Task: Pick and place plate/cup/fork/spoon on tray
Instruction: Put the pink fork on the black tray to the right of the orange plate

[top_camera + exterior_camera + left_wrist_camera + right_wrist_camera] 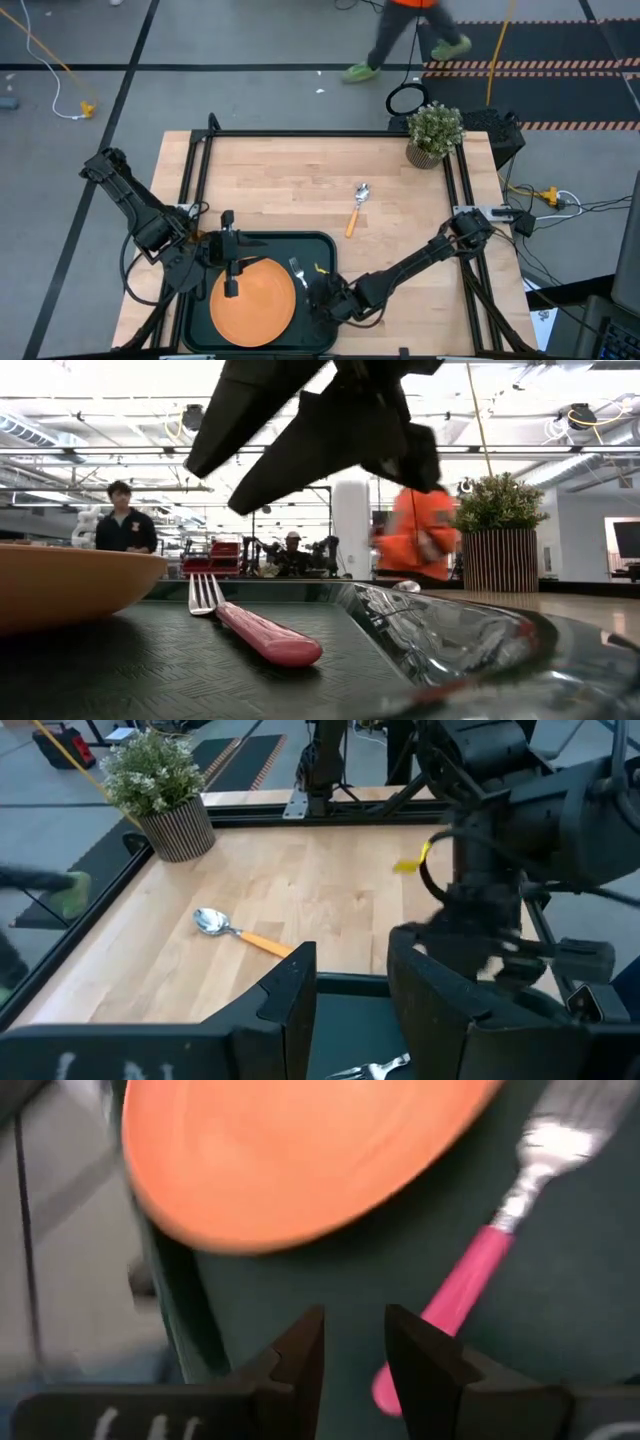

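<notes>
The dark green tray (270, 243) lies at the table's near left. The orange plate (252, 302) rests flat in it. The fork (297, 270) with its pink handle (462, 1292) lies flat on the tray floor to the right of the plate. The spoon (356, 209) lies on the bare wood farther back and also shows in the left wrist view (238, 931). My right gripper (316, 290) hovers open just above the fork's handle end and is seen raised in the low view (238, 478). My left gripper (231, 288) is open and empty over the plate's far edge. The cup is out of view.
A potted plant (434, 132) stands at the far right corner. A black frame rail (320, 133) runs along the table's far edge. A person in orange (400, 35) walks past beyond the table. Bare wood lies around the spoon.
</notes>
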